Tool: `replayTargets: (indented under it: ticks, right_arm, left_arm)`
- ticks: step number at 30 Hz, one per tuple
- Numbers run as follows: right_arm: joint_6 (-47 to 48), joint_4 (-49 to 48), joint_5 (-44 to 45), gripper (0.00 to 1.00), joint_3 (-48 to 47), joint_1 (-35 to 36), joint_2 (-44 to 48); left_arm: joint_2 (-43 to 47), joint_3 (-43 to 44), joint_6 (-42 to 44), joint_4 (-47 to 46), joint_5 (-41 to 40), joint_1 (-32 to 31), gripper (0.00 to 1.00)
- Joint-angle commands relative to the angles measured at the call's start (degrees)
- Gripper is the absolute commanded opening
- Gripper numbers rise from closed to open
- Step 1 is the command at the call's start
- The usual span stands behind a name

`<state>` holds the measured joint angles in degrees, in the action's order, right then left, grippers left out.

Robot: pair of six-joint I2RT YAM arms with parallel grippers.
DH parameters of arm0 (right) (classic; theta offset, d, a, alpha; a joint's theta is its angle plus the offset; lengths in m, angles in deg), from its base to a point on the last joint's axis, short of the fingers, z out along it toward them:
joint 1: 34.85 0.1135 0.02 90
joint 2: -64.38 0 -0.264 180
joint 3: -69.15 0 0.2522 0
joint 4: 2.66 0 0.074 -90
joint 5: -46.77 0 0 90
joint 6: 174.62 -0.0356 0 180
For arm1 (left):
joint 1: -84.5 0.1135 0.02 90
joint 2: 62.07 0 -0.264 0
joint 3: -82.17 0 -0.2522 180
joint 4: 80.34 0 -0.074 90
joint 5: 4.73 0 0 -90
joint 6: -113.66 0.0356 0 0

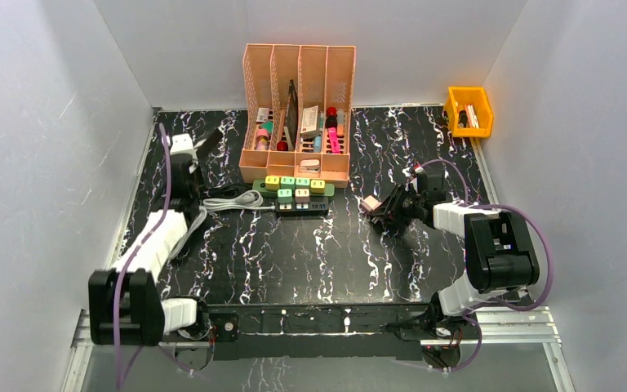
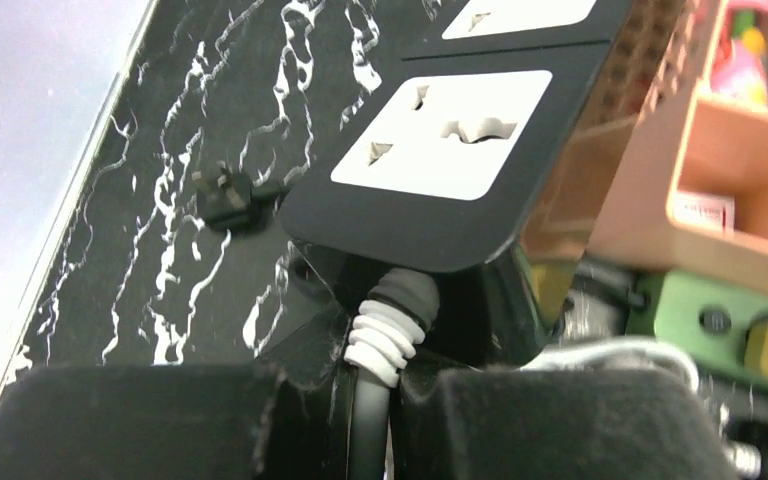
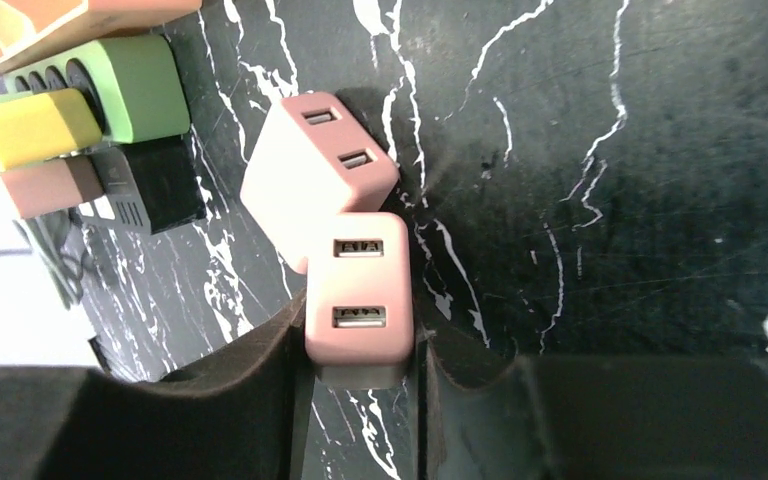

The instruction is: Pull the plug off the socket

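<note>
Black marble-pattern table [image 1: 310, 261], white walls on three sides. Peach file organizer [image 1: 298, 57] stands at the back centre, with a yellow bin [image 1: 457, 102] in the back right corner. Green power strip [image 1: 327, 189] lies just in front of the organizer, carrying yellow and green plug blocks. A grey cable [image 1: 233, 202] trails off the left end of a black strip in front of it.

My right gripper [image 3: 360, 350] is right of centre and well apart from the green strip. Its fingers [image 3: 210, 410] are opening at the sides of a pink USB charger [image 3: 357, 300], with both USB ports facing the wrist camera. That charger is in no socket; it sits low over the table. A second pink charger [image 3: 310, 180] lies on the table right against it, maybe touching, can't be sure. The green strip's end, with a yellow plug [image 3: 30, 125], shows at upper left of the right wrist view.

My left gripper [image 2: 365, 385] is at the left side of the table. Its fingers [image 2: 140, 420] are closed nearly together, pinching the cord [image 2: 368, 430] of a black power strip [image 2: 430, 220] just below its white ribbed strain relief [image 2: 385, 335]. The strip is tilted, and its white socket faces [image 2: 445, 135] have nothing plugged in. A small black plug [image 2: 222, 195] lies on the table beside it.
</note>
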<state>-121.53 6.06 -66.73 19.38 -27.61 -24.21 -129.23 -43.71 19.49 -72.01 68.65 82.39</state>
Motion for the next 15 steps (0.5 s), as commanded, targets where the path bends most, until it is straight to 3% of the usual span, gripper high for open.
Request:
replayTargets:
  ticks: [1,4,7,10,13,15]
  right_arm:
    - [1.75,-0.83,-4.21,0.49,-0.82,0.12,0.06]
    - [2.38,-0.86,-4.71,0.83,-1.12,0.13,2.84]
    - [5.16,0.79,-6.69,0.98,-3.34,0.20,4.41]
    - [6.32,1.38,-7.40,0.98,-6.26,1.24,6.59]
    - [8.01,2.72,-2.50,0.98,-10.31,5.08,8.61]
    - [10.77,3.40,3.67,0.98,-13.24,9.67,10.08]
  left_arm:
    - [-8.82,10.26,-1.34,-6.28,-5.63,2.19,0.00]
    - [-15.88,14.91,0.42,-8.44,-6.58,3.64,0.00]
    - [-20.51,17.40,5.23,-11.44,-5.30,4.69,0.00]
    - [-24.75,18.76,11.19,-12.50,-2.76,6.34,0.00]
    - [-28.48,20.16,14.96,-10.36,4.17,8.85,0.00]
    - [-30.81,21.46,15.27,-8.80,9.68,11.05,0.21]
